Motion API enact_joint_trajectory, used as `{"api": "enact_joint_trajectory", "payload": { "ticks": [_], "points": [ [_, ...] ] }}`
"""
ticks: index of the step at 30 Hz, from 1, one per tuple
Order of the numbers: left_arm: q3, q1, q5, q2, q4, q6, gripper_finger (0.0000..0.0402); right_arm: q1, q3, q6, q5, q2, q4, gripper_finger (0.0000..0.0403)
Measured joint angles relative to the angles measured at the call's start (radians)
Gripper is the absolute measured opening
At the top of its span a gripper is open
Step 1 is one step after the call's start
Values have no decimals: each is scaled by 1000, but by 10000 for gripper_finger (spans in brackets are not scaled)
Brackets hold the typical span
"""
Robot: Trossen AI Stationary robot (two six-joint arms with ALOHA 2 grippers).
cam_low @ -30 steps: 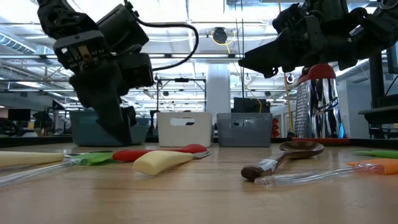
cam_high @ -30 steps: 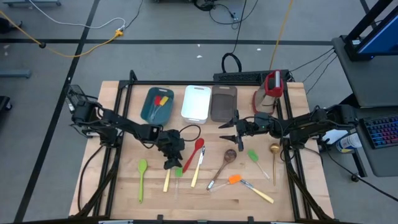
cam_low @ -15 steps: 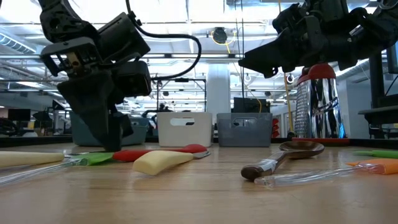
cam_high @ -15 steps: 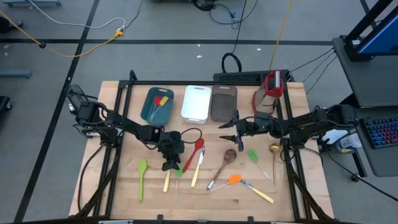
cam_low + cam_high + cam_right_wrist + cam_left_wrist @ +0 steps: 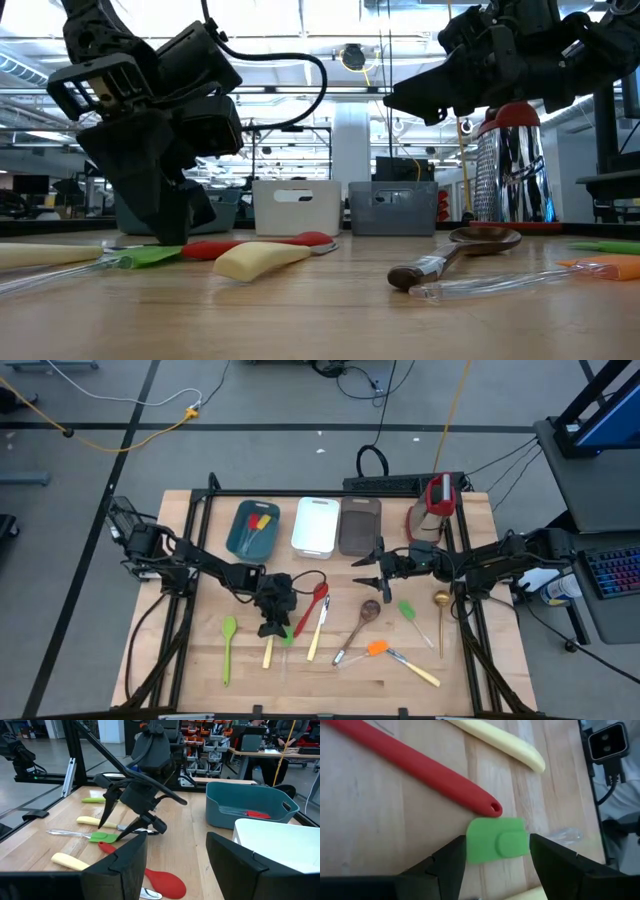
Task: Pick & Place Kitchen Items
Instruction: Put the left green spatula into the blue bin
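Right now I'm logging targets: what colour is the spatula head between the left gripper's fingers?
Green: the spatula head shows best in the left wrist view.

Grey floor (image 5: 250, 400) crossed by yellow cables (image 5: 150, 432); keyboard (image 5: 612, 572) on side desk; ceiling strip lights (image 5: 300, 12); white column (image 5: 352, 140).

Legend, as I see it from my remote desk. Wooden table (image 5: 330, 682). Three trays in a row at its far edge: teal tray (image 5: 240, 536) beyond the left pincer (image 5: 271, 626); white tray (image 5: 315, 526) between the two pincers; grey-brown tray (image 5: 359, 526) just beyond the right pincer (image 5: 362, 572). Red-and-white upright grater (image 5: 436, 500) — behind the right pincer, near the far corner. Keyboard (image 5: 615, 575) — off the table, to the right of it.
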Motion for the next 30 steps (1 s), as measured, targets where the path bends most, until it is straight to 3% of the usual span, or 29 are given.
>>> {"api": "enact_joint_trajectory", "payload": {
  "ticks": [6,16,25,30],
  "points": [
    [0,0,3,8,-7,2,209,0,0,0,0,0,0,196],
    [-2,26,-9,11,-17,24,91,0,0,0,0,0,-1,196],
    [-2,51,10,11,-42,45,10,0,0,-11,0,0,-26,196],
    [-2,52,41,10,-39,-3,17,0,0,-11,0,0,-30,196]
  ]
}}
